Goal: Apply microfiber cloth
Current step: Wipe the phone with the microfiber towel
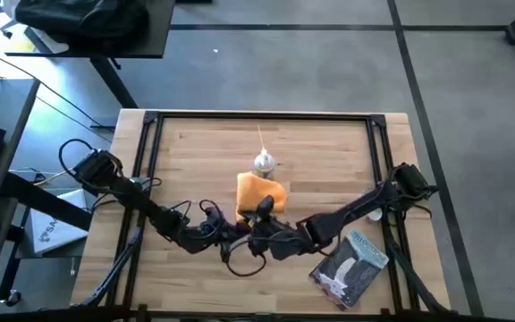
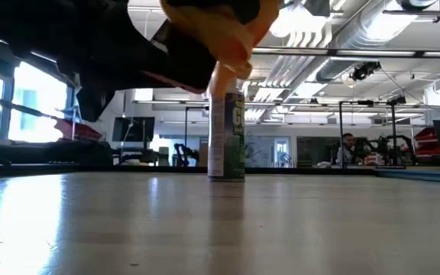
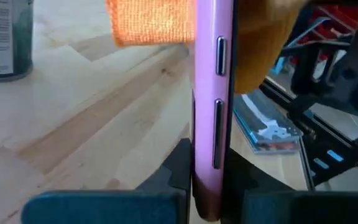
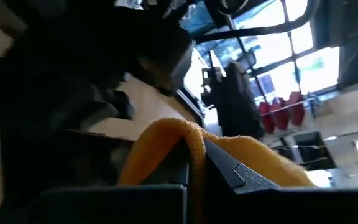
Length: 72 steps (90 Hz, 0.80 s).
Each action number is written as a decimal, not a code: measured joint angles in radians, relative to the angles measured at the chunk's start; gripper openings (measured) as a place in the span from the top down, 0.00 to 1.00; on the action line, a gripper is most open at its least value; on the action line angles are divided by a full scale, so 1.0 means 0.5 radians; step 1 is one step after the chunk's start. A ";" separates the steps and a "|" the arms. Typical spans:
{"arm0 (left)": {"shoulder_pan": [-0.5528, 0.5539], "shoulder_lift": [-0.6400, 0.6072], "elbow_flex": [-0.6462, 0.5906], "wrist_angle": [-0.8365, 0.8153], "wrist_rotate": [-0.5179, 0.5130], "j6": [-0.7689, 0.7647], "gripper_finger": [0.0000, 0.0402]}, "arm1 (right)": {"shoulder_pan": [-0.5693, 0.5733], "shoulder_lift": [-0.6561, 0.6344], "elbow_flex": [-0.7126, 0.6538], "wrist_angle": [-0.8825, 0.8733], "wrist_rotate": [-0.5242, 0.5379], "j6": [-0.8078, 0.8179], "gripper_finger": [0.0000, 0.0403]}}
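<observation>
Light wooden tabletop [image 1: 195, 152] of parallel planks, bordered by a dark metal frame [image 1: 257, 116]. A spray can [image 1: 264, 163] stands upright on it just beyond the two end effectors, which meet near the tabletop's middle toward the front edge; a grey-blue printed packet [image 1: 351, 266] lies flat near the front right corner, beside the right end effector [image 1: 266, 215] and nearer the front edge.

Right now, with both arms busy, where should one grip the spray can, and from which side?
Probably the can by its round body at mid-height, jaws level, from its far side. It stands upright and free on the table; a thin tube sticks from its top. On its near side the left gripper holds the phone, the right gripper the cloth.
</observation>
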 joint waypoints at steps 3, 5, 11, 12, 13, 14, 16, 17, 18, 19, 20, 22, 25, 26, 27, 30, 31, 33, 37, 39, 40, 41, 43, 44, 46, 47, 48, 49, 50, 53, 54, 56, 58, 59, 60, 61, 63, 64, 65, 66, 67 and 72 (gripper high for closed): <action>0.000 0.000 0.000 0.001 0.000 0.005 0.96 | 0.002 0.001 -0.001 -0.011 0.024 0.007 1.00; 0.002 0.000 0.000 0.000 -0.001 0.004 0.96 | 0.002 0.001 -0.001 -0.015 0.039 0.008 1.00; 0.002 0.000 0.000 -0.002 -0.003 0.004 0.96 | -0.002 0.001 -0.001 -0.009 0.066 -0.014 1.00; 0.003 0.000 0.000 -0.001 -0.003 0.004 0.96 | -0.002 0.001 -0.001 -0.006 0.066 -0.017 1.00; 0.003 0.000 0.000 -0.001 -0.004 0.004 0.96 | -0.002 0.001 -0.001 -0.004 0.064 -0.022 1.00; 0.003 0.000 0.000 -0.001 -0.004 0.003 0.96 | -0.003 0.001 -0.001 -0.001 0.060 -0.026 1.00; 0.004 0.000 0.000 -0.001 -0.004 0.004 0.96 | -0.003 0.001 -0.001 0.002 0.041 -0.023 1.00; 0.004 0.000 0.000 -0.002 -0.004 0.004 0.96 | -0.003 0.001 -0.001 0.002 0.023 -0.021 1.00; 0.004 0.000 0.000 -0.002 -0.003 0.004 0.96 | -0.005 0.001 -0.001 0.002 0.002 -0.014 1.00; 0.003 0.000 0.000 -0.002 -0.003 0.004 0.96 | -0.007 0.001 -0.001 0.002 -0.021 -0.006 1.00; 0.003 0.000 0.000 -0.003 -0.002 0.004 0.96 | -0.007 0.001 -0.001 0.002 -0.045 0.000 1.00; 0.002 0.000 0.000 -0.003 -0.002 0.004 0.96 | -0.009 0.001 -0.001 0.002 -0.092 0.014 1.00; 0.001 0.000 0.000 -0.003 -0.001 0.005 0.96 | -0.014 0.001 -0.001 0.002 -0.167 0.032 1.00; 0.001 0.000 0.000 -0.003 0.000 0.005 0.96 | -0.017 0.001 -0.001 0.002 -0.180 0.035 1.00; 0.001 0.000 0.000 -0.003 0.000 0.005 0.96 | -0.019 0.001 -0.001 0.002 -0.188 0.037 1.00; 0.001 0.000 0.000 -0.003 0.004 0.004 0.96 | -0.024 0.002 -0.001 0.002 -0.190 0.045 1.00; 0.001 0.000 0.000 -0.003 0.005 0.004 0.96 | -0.025 0.002 -0.001 0.003 -0.180 0.045 1.00; 0.001 0.000 0.000 -0.003 0.004 0.004 0.96 | -0.030 0.002 -0.001 0.005 -0.146 0.043 1.00; 0.002 0.000 0.000 -0.003 0.000 0.003 0.96 | -0.042 0.003 -0.001 0.009 -0.053 0.024 1.00; 0.002 0.000 0.000 -0.003 -0.005 -0.002 0.96 | -0.051 0.003 -0.001 0.014 -0.008 0.012 1.00; 0.004 0.000 0.000 -0.003 -0.009 -0.003 0.96 | -0.055 0.003 -0.001 0.018 0.012 0.003 1.00; 0.005 0.000 0.000 -0.004 -0.013 -0.005 0.96 | -0.060 0.003 -0.001 0.022 0.031 -0.006 1.00; 0.006 0.000 0.000 -0.005 -0.020 -0.009 0.96 | -0.068 0.003 -0.001 0.028 0.066 -0.017 1.00; 0.008 0.000 0.000 -0.005 -0.023 -0.010 0.96 | -0.071 0.003 -0.001 0.032 0.084 -0.027 1.00; 0.008 0.000 0.000 -0.006 -0.029 -0.012 0.96 | -0.076 0.003 -0.001 0.040 0.111 -0.044 1.00; 0.009 0.000 0.000 -0.007 -0.030 -0.014 0.96 | -0.079 0.003 -0.001 0.046 0.120 -0.052 1.00; 0.009 0.000 0.000 -0.007 -0.030 -0.015 0.96 | -0.081 0.003 -0.001 0.051 0.126 -0.063 1.00; 0.009 0.000 0.000 -0.007 -0.030 -0.016 0.96 | -0.083 0.003 -0.001 0.056 0.131 -0.076 1.00; 0.008 0.000 0.000 -0.007 -0.030 -0.016 0.96 | -0.084 0.003 -0.001 0.062 0.134 -0.087 1.00; 0.007 0.000 0.000 -0.008 -0.025 -0.016 0.96 | -0.087 0.003 -0.001 0.082 0.147 -0.117 1.00; 0.006 0.000 0.000 -0.008 -0.023 -0.016 0.96 | -0.088 0.003 -0.001 0.088 0.154 -0.132 1.00; 0.006 0.000 0.000 -0.007 -0.019 -0.015 0.96 | -0.089 0.003 -0.001 0.106 0.168 -0.154 1.00; 0.005 0.000 0.000 -0.007 -0.018 -0.014 0.96 | -0.092 0.003 -0.001 0.122 0.190 -0.187 1.00; 0.006 -0.001 0.000 -0.007 -0.018 -0.014 0.96 | -0.093 0.003 -0.001 0.129 0.203 -0.202 1.00; 0.006 0.000 0.000 -0.007 -0.018 -0.014 0.96 | -0.094 0.003 -0.001 0.136 0.215 -0.212 1.00; 0.005 0.000 0.000 -0.007 -0.018 -0.015 0.96 | -0.096 0.003 -0.001 0.141 0.227 -0.235 1.00; 0.006 -0.001 0.000 -0.007 -0.018 -0.016 0.96 | -0.100 0.003 -0.001 0.157 0.255 -0.271 1.00; 0.006 -0.001 0.000 -0.007 -0.018 -0.016 0.96 | -0.102 0.003 -0.001 0.161 0.270 -0.290 1.00; 0.006 -0.001 0.000 -0.007 -0.018 -0.016 0.96 | -0.103 0.003 -0.001 0.165 0.284 -0.307 1.00; 0.006 -0.001 0.000 -0.007 -0.019 -0.017 0.96 | -0.104 0.002 -0.001 0.170 0.300 -0.321 1.00; 0.006 0.000 0.000 -0.007 -0.019 -0.019 0.96 | -0.106 0.002 -0.001 0.173 0.315 -0.336 1.00; 0.006 -0.001 0.000 -0.007 -0.018 -0.034 0.96 | -0.109 -0.001 -0.001 0.179 0.378 -0.401 1.00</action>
